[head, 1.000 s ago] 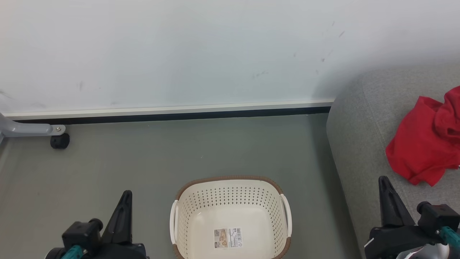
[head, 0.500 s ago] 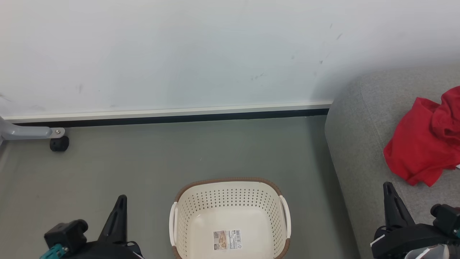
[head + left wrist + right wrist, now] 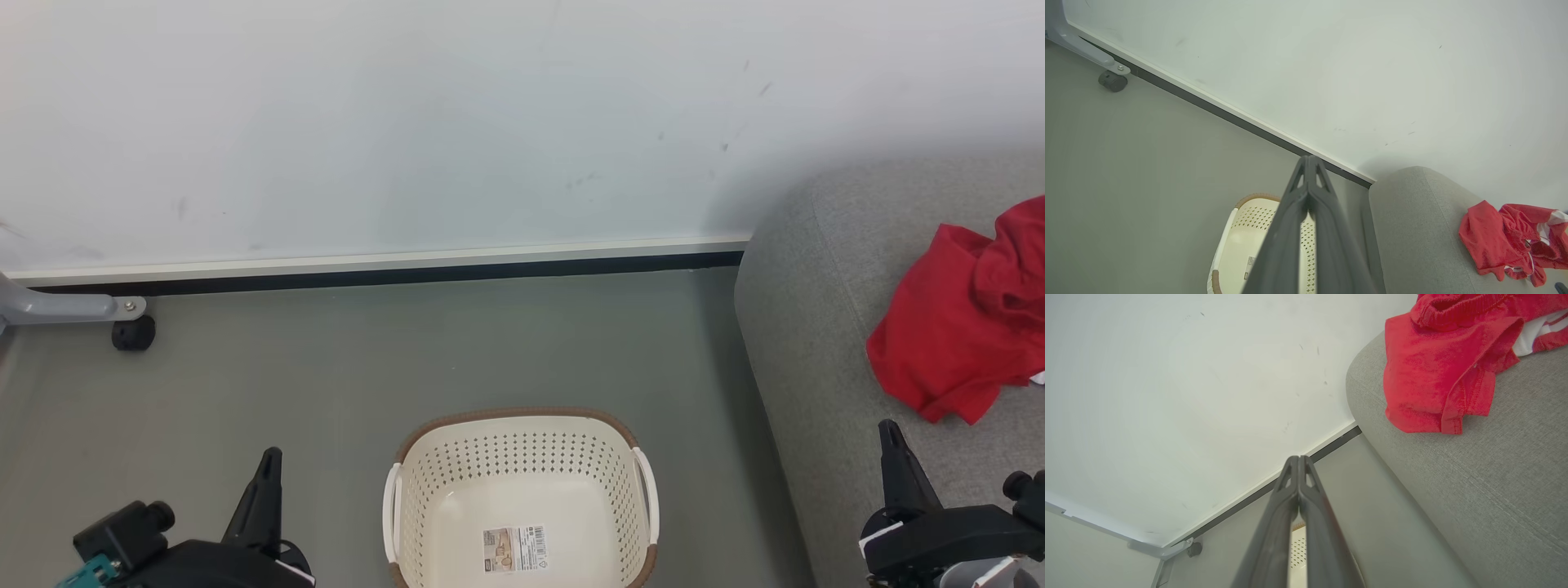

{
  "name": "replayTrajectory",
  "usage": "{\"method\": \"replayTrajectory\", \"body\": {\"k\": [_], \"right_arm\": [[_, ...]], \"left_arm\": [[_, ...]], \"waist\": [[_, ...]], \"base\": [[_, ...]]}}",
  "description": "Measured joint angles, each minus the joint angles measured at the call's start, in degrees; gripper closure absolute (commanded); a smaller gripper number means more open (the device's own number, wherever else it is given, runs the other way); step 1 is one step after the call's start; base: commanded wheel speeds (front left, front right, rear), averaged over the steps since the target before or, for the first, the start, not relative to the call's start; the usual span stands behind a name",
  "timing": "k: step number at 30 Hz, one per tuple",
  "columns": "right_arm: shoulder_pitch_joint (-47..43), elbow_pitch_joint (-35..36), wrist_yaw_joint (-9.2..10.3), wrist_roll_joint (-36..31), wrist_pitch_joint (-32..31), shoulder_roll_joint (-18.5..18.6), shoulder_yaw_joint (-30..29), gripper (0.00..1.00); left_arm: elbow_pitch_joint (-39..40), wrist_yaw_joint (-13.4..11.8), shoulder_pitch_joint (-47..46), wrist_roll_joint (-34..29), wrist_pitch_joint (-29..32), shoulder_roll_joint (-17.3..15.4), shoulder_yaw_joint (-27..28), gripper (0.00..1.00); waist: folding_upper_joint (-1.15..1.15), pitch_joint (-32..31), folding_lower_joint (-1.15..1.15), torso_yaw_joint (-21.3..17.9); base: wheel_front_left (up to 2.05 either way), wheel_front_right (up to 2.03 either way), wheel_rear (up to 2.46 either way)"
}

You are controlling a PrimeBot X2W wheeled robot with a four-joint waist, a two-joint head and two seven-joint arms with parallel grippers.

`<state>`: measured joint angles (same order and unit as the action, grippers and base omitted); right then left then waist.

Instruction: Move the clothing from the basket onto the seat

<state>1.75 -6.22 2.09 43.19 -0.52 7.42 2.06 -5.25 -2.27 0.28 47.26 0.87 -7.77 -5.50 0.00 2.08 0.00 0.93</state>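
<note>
Left gripper (image 3: pixel 1309 161) closed above grey floor (image 3: pixel 457 343), white wall (image 3: pixel 408 122).

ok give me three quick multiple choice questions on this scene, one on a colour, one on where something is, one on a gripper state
1. The rim of the basket is:
A brown
B blue
C black

2. The red clothing lies:
A in the basket
B on the grey seat
C draped over a chair

3. The left gripper is:
A wide open
B shut and empty
C shut on the clothing

Answers:
1 A: the head view shows a brown band running along the top of the cream perforated walls.
2 B: the red heap rests on the grey upholstery, and there is no fabric in the basket.
3 B: in the left wrist view the two dark fingers meet at their tips with nothing between them.
</note>
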Motion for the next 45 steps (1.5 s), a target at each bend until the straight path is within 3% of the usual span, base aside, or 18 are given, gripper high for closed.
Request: {"method": "replayTrajectory", "body": {"k": [45], "right_arm": [[2.38,-7.77,-6.26,35.21,-4.50,-3.55,-7.11,1.00]], "left_arm": [[-8.17,6.41,-3.53,32.11,4.09,3.90,7.72,1.00]], "waist": [[0.00,-1.45,0.00,-0.69]], "base": [[0.00,0.00,0.00]]}}
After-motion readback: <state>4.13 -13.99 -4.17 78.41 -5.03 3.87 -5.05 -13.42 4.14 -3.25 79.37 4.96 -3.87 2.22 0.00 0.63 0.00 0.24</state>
